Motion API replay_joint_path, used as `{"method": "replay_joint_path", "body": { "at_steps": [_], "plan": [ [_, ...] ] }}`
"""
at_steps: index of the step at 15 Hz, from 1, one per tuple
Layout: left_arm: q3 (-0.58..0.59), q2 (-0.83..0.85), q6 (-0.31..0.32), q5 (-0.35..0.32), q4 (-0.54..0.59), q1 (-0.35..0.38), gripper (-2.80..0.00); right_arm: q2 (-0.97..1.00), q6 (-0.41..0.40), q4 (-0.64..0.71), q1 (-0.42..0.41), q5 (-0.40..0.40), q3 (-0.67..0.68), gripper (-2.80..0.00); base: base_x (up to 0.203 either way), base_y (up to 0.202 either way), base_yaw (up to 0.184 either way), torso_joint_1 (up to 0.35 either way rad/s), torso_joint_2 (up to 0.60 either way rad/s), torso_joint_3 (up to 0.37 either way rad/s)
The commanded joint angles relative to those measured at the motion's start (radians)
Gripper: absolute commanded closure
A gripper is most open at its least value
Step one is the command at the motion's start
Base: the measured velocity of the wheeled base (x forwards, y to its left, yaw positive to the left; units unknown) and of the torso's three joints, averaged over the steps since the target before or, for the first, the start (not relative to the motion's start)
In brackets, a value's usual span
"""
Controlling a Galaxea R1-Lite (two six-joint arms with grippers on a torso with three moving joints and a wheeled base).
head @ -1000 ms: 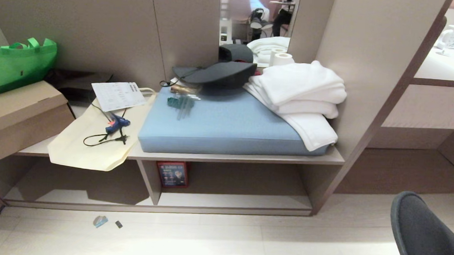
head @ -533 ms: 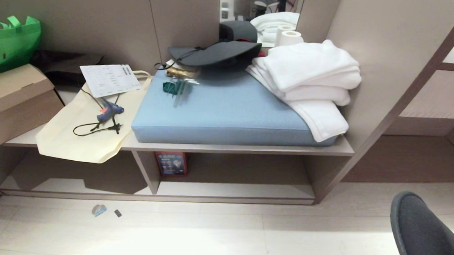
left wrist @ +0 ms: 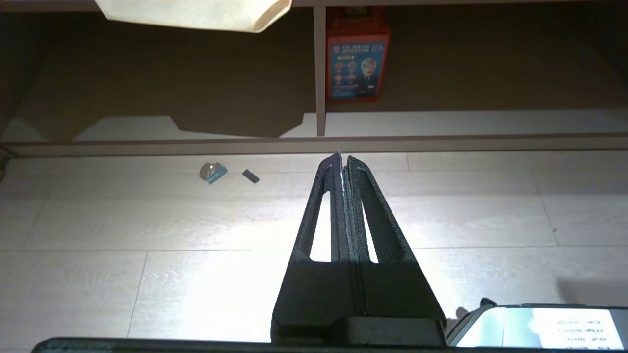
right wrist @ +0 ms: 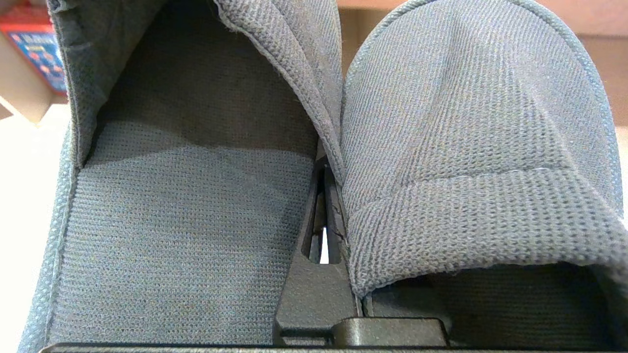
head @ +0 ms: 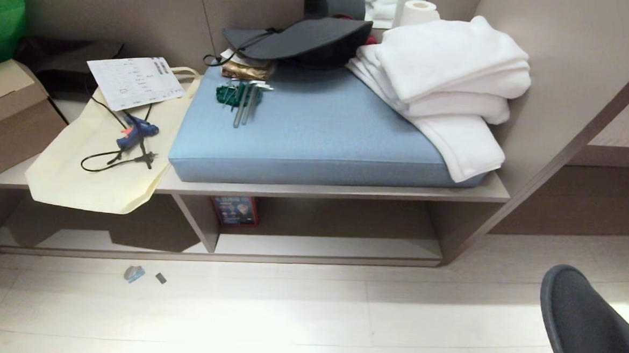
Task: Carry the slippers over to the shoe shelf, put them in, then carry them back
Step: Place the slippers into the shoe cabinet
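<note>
So the right wrist view is basically all slipper: the pair of soft grey-blue fabric slippers [right wrist: 456,147] sit one on each side of the right end effector [right wrist: 324,196], whose fingers are pinched tight on the inner edges where the two meet. The head view only catches one dark rounded toe of that pair, low at the right edge, and neither arm. It does show the low taupe wood-laminate shoe shelf [head: 321,249] with its pale bottom board and upright divider, out ahead of the held pair across the pale floor, with a red-framed blue box [head: 234,210] tucked at the back. The left wrist view gets what the head misses: the left end effector [left wrist: 343,162], black fingers pressed together on nothing, hanging over the floor just short of the shelf's front edge, with two small scraps [left wrist: 213,172] on the floor off to one side of it.
</note>
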State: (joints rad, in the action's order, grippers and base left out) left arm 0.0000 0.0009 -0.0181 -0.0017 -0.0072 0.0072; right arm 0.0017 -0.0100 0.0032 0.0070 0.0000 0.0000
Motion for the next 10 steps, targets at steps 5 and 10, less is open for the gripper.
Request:
{"method": "replay_joint_path", "body": {
  "at_steps": [5, 10],
  "plan": [
    [0.0, 0.001, 0.0, 0.0, 0.0, 0.0, 0.0, 0.001, 0.001, 0.0, 0.001, 0.0, 0.0, 0.0, 0.0, 0.0, 0.0, 0.003, 0.0, -0.195],
    [0.0, 0.001, 0.0, 0.0, 0.0, 0.0, 0.0, 0.001, 0.001, 0.0, 0.0, 0.0, 0.0, 0.0, 0.0, 0.0, 0.0, 0.003, 0.0, -0.197]
  ]
}}
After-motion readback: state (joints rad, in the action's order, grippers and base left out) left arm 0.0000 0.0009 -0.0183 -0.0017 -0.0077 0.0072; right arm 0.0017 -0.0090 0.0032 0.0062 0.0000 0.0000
